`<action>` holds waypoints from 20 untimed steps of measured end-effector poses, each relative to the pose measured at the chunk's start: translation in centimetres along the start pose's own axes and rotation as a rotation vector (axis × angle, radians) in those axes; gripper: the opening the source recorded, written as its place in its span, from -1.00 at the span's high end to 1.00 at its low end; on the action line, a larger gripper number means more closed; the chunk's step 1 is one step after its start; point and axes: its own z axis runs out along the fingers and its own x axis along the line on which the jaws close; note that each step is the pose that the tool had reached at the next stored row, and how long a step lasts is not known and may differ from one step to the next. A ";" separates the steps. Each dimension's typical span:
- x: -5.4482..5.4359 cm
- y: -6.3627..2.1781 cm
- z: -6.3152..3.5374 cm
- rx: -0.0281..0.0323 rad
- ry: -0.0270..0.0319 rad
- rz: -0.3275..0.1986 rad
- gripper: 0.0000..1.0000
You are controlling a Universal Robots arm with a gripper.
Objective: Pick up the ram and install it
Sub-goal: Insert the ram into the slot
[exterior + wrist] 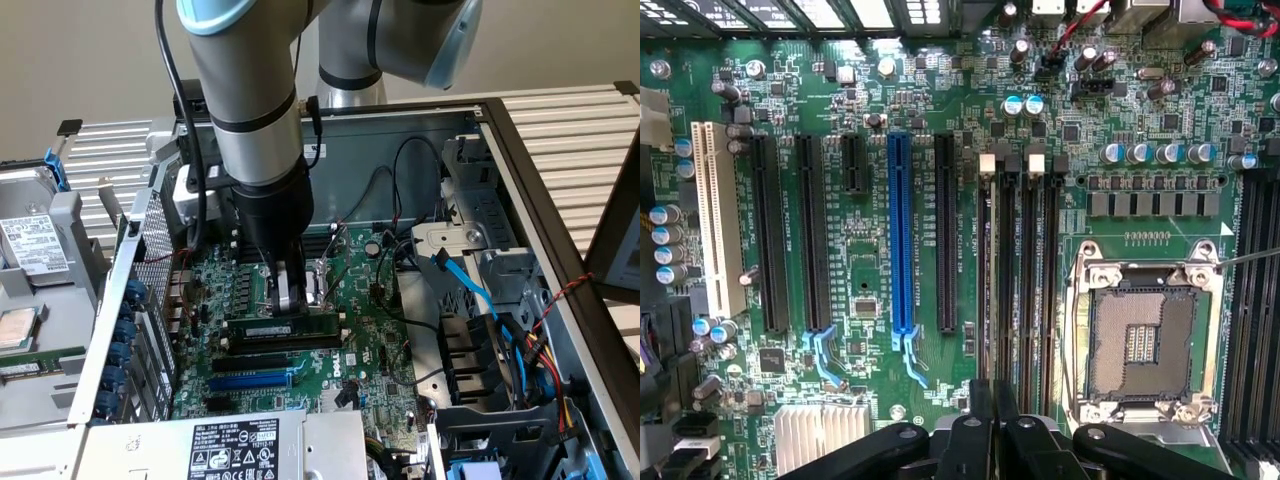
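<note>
Evidently we are late in the task; the long, thin green circuit-board ram point(290, 327) is picked up and stands on edge at the black plastic memory slots point(1028, 290) of the green motherboard point(370, 330); the gripper point(288, 303) has its jaws clenched on the ram's top edge; full seating we cannot judge. The open grey metal computer case point(400, 125) rests on a pale slatted surface point(570, 130); a beige wall point(80, 60) stands behind.

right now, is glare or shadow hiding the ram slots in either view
Exterior view: the arm shades the ram stick and the motherboard under the end effector, no glare there. Wrist view: the motherboard is evenly lit, with only small glints on the CPU socket frame.
</note>
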 end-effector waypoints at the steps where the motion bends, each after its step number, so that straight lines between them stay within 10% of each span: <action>1: 0.0 0.05 0.00 0.0002 0.0000 0.000 0.76; 20: 0.0 0.10 0.18 0.0068 -0.0003 0.000 0.76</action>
